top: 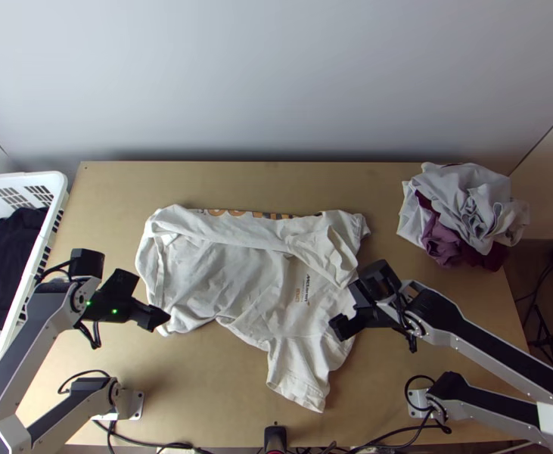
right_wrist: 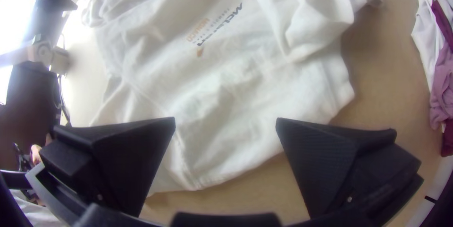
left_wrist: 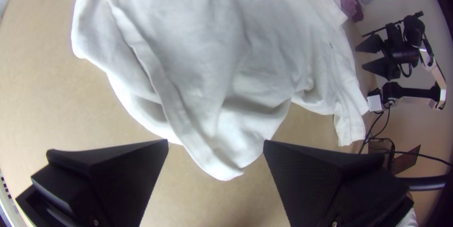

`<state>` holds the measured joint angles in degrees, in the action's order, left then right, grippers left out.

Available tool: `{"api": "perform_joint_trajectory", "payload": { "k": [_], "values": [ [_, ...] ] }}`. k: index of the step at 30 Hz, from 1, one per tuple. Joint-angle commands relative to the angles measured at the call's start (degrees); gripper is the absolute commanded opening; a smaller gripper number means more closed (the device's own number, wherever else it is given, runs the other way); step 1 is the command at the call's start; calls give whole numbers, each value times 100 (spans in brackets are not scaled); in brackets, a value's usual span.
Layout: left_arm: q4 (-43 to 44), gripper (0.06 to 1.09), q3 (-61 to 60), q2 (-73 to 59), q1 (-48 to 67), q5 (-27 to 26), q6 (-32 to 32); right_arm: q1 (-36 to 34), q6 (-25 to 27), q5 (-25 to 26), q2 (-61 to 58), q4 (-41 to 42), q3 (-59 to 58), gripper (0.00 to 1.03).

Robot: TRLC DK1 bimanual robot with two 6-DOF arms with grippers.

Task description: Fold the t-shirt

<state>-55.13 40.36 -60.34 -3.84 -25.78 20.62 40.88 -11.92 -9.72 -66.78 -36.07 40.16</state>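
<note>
In the top view the white t-shirt lies unevenly spread on the table, its far edge turned over and a sleeve-like part pointing toward the near edge. Small print shows on its right half. My left gripper is open at the shirt's left edge; my right gripper stands open at its right edge. The left wrist view has a hemmed corner of the t-shirt between the spread fingers of the left gripper. In the right wrist view, the t-shirt extends beneath the open right gripper.
A white basket holding dark cloth stands at the left. Grey and purple garments are heaped at the far right of the table. Cables run along the near edge. Bare tabletop lies between the shirt and the heap.
</note>
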Motion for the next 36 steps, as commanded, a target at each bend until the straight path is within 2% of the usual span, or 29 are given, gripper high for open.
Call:
{"api": "perform_joint_trajectory", "payload": {
  "k": [1,11,15,18,22,24,26,28,32,36],
  "values": [
    [-551,103,253,-259,67,143,416,60,50,-30,-353,39,132,99],
    [-323,103,-2,-690,331,117,302,201,190,-118,-555,48,194,99],
    [-323,103,95,-1033,348,47,276,289,225,-549,-555,-189,326,99],
    [-156,103,113,-1121,331,-85,179,289,225,-1068,-590,-400,510,99],
    [99,103,113,-1200,436,-234,-164,227,225,-1296,-748,-523,721,99],
    [99,101,139,-1235,480,-234,-199,201,243,-1498,-801,-769,906,99],
    [99,97,148,-1235,480,-234,-190,174,357,-2008,-845,-1385,1222,99],
    [99,97,121,-1235,533,-234,-190,122,806,-2386,-933,-2220,1512,99],
    [99,97,60,-1217,656,-226,-208,-116,1368,-2403,-1047,-2958,1785,99],
    [99,97,25,-1200,674,-226,-216,-256,1368,-2412,-1030,-3151,2127,99]
  ]
}}
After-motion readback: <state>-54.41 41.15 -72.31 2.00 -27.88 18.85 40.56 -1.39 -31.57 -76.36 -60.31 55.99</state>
